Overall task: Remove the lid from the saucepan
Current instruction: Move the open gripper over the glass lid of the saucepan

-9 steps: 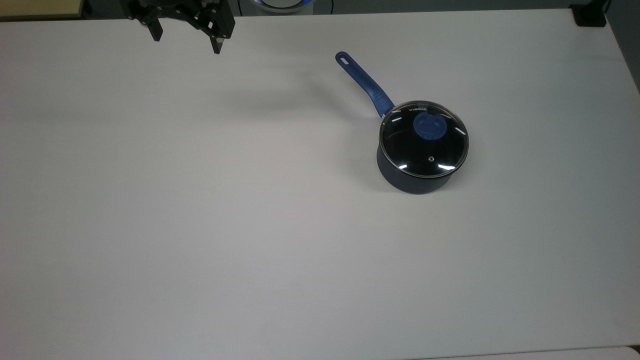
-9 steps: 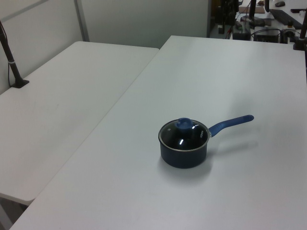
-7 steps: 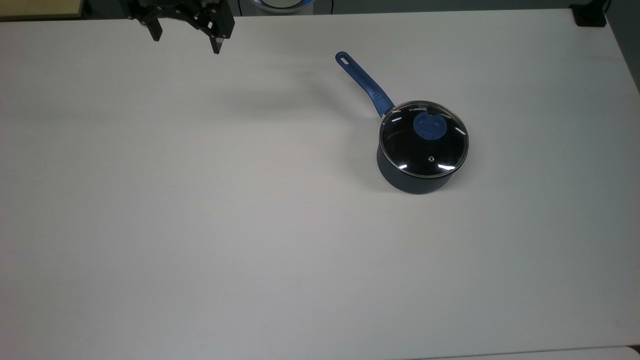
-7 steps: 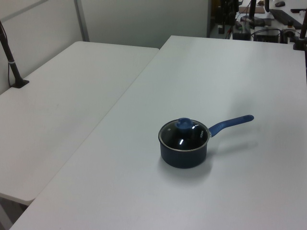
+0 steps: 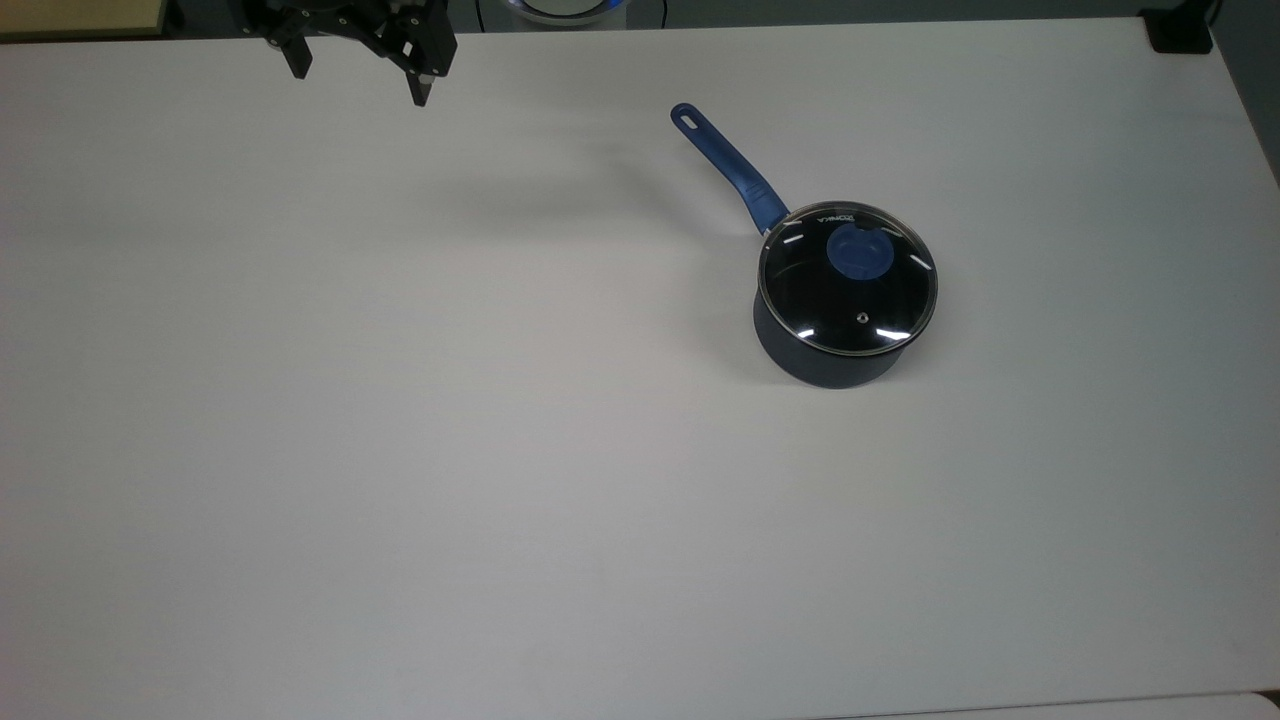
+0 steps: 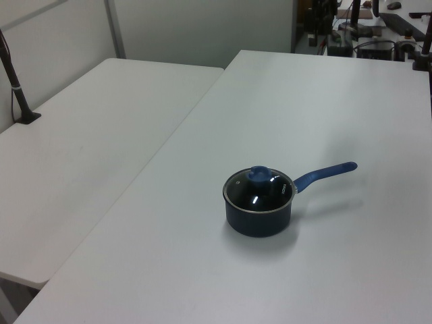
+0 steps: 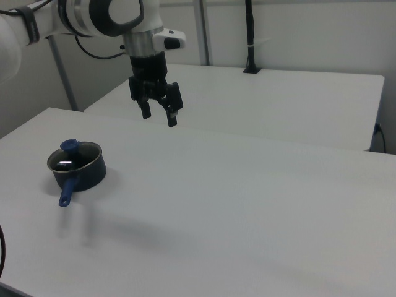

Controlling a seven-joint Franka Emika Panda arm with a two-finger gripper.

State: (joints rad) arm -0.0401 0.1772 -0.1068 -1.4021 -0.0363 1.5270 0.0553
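Table: white top (image 5: 400, 450), bare around the pan in the top view; a 2nd white table (image 6: 81, 135) butts against it on the left view's left.
Saucepan: dark body (image 5: 815, 362) standing upright on the table, right of centre in the top view; also seen in the left view (image 6: 258, 221) and at the right view's left (image 7: 83, 174).
Handle: blue, straight (image 5: 728, 168), running from the pan toward the top view's upper left, eyelet at its far end; in the left view it points to the right (image 6: 325, 173); in the right view it points toward the camera (image 7: 67, 190).
Lid: clear glass disc (image 5: 850, 300) seated flat on the saucepan's rim, metal edge all round; dark interior visible through it.
Knob: blue, round (image 5: 857, 250), upright on the lid; shows in the left view (image 6: 260, 174) and the right view (image 7: 68, 145).
Vent: 1 tiny hole (image 5: 861, 318) in the glass, on the knob's lower side in the top view.
Gripper: black, 2 fingers, pointing down (image 7: 158, 115), hanging above the table; fingers spread apart, nothing between them. At the top view's upper left edge (image 5: 356, 84), well apart from the saucepan.
Arm: white links (image 7: 93, 13) entering from the right view's upper left.
Backdrop: grey partition wall (image 6: 202, 27) behind the tables in the left view.
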